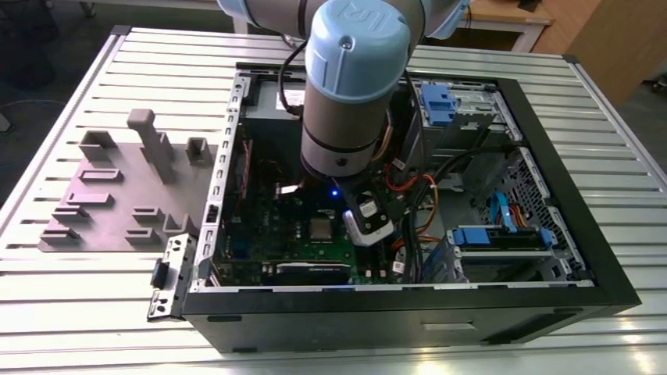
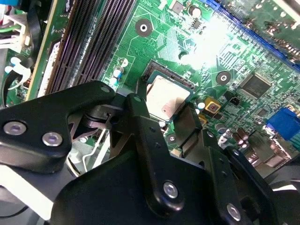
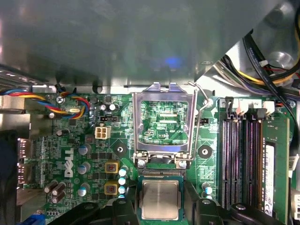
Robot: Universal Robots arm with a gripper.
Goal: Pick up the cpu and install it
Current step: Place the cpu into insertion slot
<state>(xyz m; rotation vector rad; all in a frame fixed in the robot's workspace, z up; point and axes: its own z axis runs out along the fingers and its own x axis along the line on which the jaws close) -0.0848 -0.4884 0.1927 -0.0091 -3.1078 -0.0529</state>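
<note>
**Cpu held just over socket; fingers gripping on either side**

Nearest in the exterior view, the slatted metal tabletop (image 1: 94,328) carries an open black computer case (image 1: 417,332), with its open side up. On the tabletop at the exterior view's left, just beside the case, stands a grey fixture plate (image 1: 109,199) with raised blocks.

Inside the case the green motherboard (image 3: 47,150) lies flat. The cpu (image 3: 160,199) is held flat just above its socket on the board, silver top up. The gripper (image 2: 164,107) hangs low over it. Its black fingers (image 2: 140,126) grip the cpu, one on either side. In the first wrist view no gap shows between either finger and the chip.

Beyond the cpu, the silver socket frame (image 3: 138,122) stands swung up and open, with bare board visible through it. The black memory slots (image 3: 239,159) run alongside the socket.

Farther off, the blue-capped arm (image 1: 354,78) reaches into the case from the far side.
</note>
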